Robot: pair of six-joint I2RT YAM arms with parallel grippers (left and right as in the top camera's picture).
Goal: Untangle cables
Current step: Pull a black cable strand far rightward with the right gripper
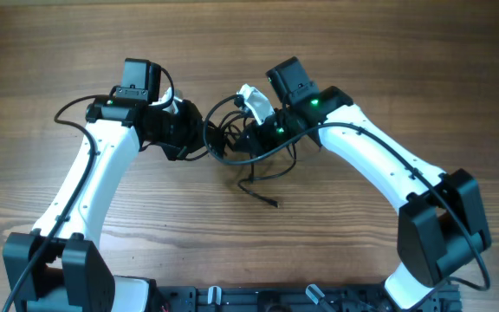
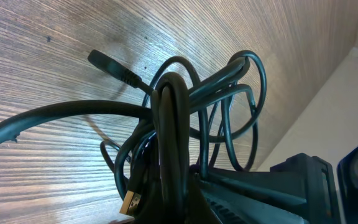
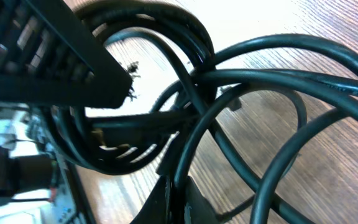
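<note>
Cables point(image 1: 232, 143): a knot of thin black cords bunched between the two arms near the middle of the tabletop point(image 1: 388, 69), with several loops crossing one another.
Loose end point(image 1: 271, 202): trailed out of the knot toward the near edge and lay on the wood.
Left jaws: clenched on the cables point(image 2: 169, 124). In the left wrist view the strands gathered into one thick upright bundle that ran straight down into the grasp, with the loops fanning out above it, clear of the wood.
Black plug point(image 2: 110, 65): stuck out from the bundle to the upper left.
Gold-tipped plug point(image 2: 129, 204): hung low beside the bundle.
Right jaws: pressed in among the cables point(image 3: 260, 74). One ridged finger point(image 3: 55, 56) crossed over the loops, and the jaws were clamped shut.
Arms: both angled inward, wrists close together over the knot.
</note>
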